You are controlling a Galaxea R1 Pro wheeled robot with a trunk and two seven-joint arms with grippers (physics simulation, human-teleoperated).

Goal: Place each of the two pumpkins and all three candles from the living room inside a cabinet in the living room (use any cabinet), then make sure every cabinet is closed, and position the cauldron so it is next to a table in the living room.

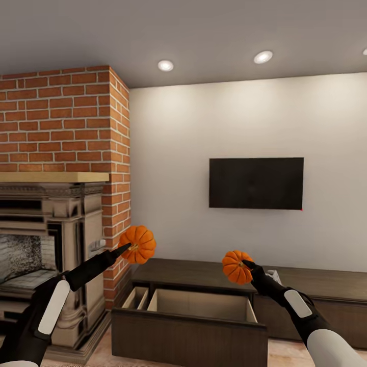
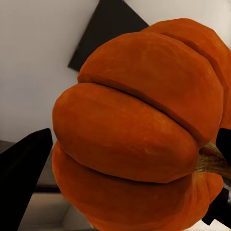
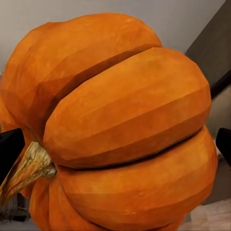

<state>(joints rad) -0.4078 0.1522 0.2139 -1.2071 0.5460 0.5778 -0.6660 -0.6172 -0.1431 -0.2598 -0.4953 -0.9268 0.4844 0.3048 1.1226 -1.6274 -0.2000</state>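
I count two pumpkins [image 1: 138, 244] [image 1: 236, 266], one open cabinet drawer [image 1: 193, 326], one TV [image 1: 256, 183], three ceiling lights [image 1: 165, 65].

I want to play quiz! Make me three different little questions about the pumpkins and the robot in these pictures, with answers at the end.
1. True or false: each gripper holds a pumpkin.
2. Which pumpkin is held higher in the head view: A) left one B) right one?
3. Fill in: the cabinet drawer below the pumpkins is ____.

Key:
1. True. The left gripper has the left pumpkin; the right gripper has the right pumpkin.
2. A.
3. Open: the cabinet drawer is pulled out, pale inside showing.
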